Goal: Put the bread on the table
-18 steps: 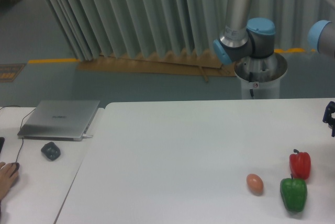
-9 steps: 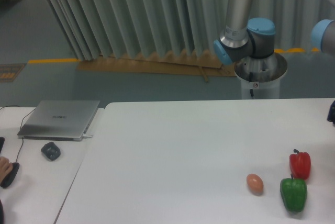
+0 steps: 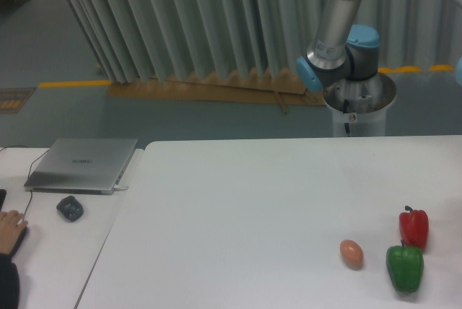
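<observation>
Near the surface's (image 3: 253,201) right front corner I see only an egg (image 3: 351,253), a red pepper (image 3: 413,227) and a green pepper (image 3: 404,268). Bread isn't in frame, so I can't locate it. End effector is out of view too; only the arm (image 3: 339,27) shows past the far edge, so opening and load unknown. My call: set down on the bare middle, clear of the peppers.

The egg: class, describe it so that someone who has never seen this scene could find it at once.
Start at the large white table and look to its near right part, where three small things sit close together. The egg is the leftmost, beside the green pepper and red pepper. It alone is smooth, rounded, orange-brown and stemless.
</observation>
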